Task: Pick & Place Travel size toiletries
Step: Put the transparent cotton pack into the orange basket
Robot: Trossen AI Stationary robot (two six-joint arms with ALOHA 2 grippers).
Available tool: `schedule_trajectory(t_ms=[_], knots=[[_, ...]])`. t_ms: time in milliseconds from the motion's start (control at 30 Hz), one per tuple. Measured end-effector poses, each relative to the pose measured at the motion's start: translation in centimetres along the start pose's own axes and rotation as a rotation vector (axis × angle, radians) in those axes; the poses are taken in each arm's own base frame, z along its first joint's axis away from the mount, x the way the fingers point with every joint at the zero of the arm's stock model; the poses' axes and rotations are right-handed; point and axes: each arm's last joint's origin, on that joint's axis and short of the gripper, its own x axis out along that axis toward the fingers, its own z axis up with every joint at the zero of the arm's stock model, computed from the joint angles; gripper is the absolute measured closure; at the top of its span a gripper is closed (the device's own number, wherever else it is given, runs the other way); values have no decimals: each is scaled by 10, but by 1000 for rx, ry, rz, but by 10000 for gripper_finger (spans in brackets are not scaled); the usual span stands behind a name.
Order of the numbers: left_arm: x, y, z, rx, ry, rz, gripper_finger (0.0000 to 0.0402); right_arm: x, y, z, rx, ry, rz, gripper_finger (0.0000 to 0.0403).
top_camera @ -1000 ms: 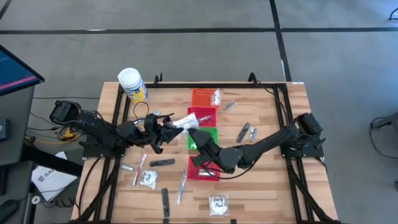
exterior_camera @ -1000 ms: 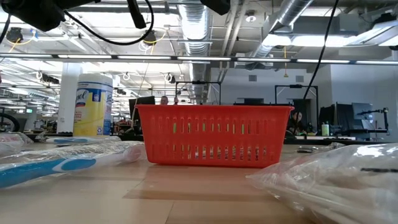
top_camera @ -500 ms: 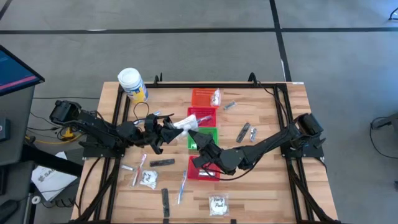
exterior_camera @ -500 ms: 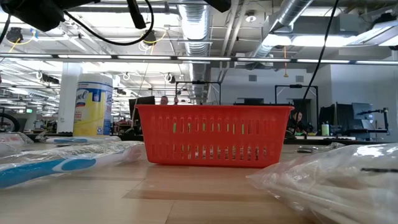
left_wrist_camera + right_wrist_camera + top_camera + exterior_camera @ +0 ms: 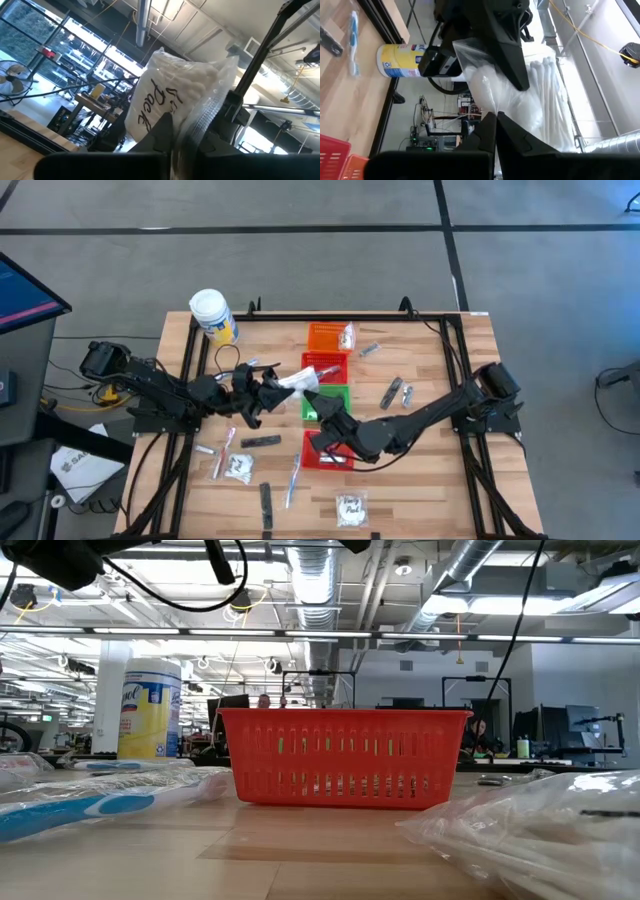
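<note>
The right end effector has snapped its fingers shut since a second ago and now pinches the corner of the clear sachet; otherwise nothing on the desk has shifted. A handover in mid-air, it looks like!

Nearest the front edge, a sachet of white contents and a dark flat strip lie loose, with a toothbrush and another sachet just behind. None of these is sorted.

Next comes the near red basket, largely hidden under the right arm; I cannot tell what it holds. Just beyond, above the green basket, the held sachet hangs off the wood, the left end effector clamped on its other side, so both grip it at once. The left wrist view shows its dark print up close.

Farther back, two silvery tubes wait to the right, and a sachet lies at the orange basket. By the far left corner stands the white jar.

My read: early going, and most items are left to place.
</note>
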Motion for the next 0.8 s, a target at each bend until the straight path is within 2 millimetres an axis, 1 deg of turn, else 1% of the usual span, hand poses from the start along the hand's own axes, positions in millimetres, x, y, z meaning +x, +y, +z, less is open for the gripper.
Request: schedule_trajectory(t_ms=[167,300,433,667,800], knots=[[0,-1,2,56,-4,-3,375,-7,0,3,2,-2,1,402],[-2,-6,6,101,-19,-22,343,-15,-6,4,43,-18,-2,403],[-5,-13,9,131,-32,-39,293,-23,-16,3,100,-32,-10,403],[-8,-18,12,154,-49,-43,190,-32,-28,1,243,-49,-18,403],[-7,-18,11,173,-46,-40,151,-39,-34,0,322,-57,-18,403]])
